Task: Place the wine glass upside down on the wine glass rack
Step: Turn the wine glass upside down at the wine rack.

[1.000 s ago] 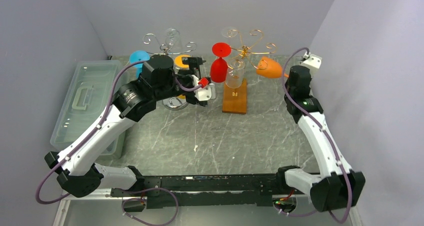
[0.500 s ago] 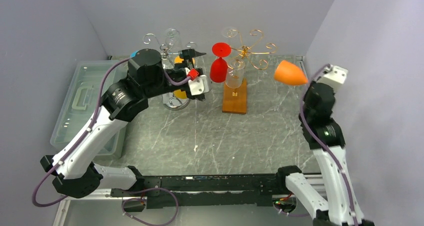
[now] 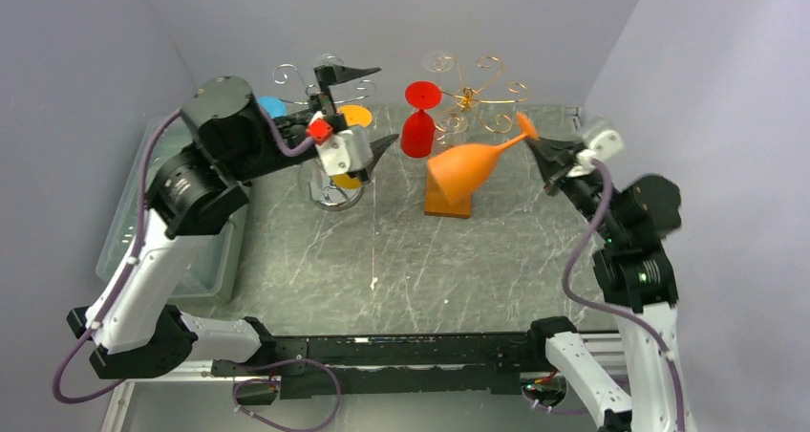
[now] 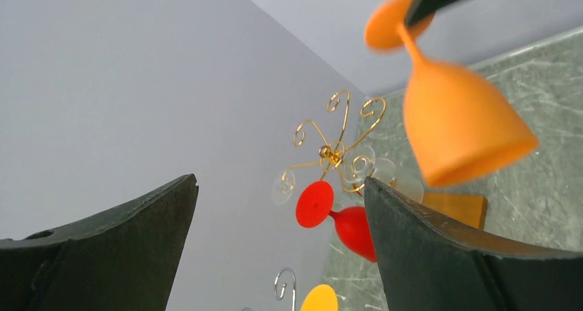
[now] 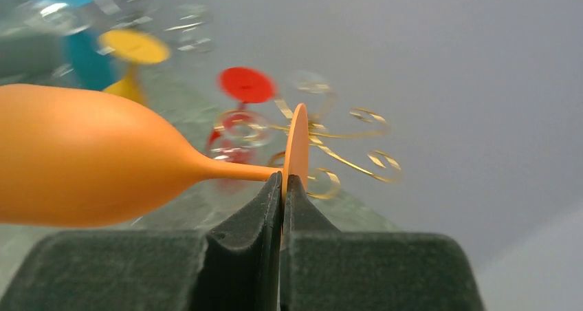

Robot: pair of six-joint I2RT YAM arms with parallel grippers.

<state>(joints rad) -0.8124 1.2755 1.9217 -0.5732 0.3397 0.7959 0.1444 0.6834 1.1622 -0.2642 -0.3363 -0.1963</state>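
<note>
The orange wine glass [image 3: 465, 168] lies tilted in the air, bowl pointing left and down over the wooden base [image 3: 447, 204]. My right gripper [image 3: 536, 144] is shut on the rim of its foot; in the right wrist view the pads [image 5: 273, 195] pinch the foot and the bowl [image 5: 89, 156] reaches left. The gold wire rack [image 3: 475, 92] stands behind, apart from the glass, with a red glass [image 3: 417, 126] hanging upside down. My left gripper [image 3: 368, 107] is open and empty, raised by the silver rack [image 3: 310, 80]. In its view the orange glass [image 4: 460, 125] shows past the gripper [image 4: 280, 182].
The silver rack holds a yellow glass [image 3: 353, 117] and a blue glass [image 3: 270, 106]. A clear glass foot [image 3: 438, 61] hangs on the gold rack. A clear plastic bin [image 3: 158, 198] sits at the left table edge. Walls close in on both sides.
My right arm has pulled back and swung the orange glass round, its bowl now pointing left and down over the wooden base. My left arm has risen, jaws wide.
</note>
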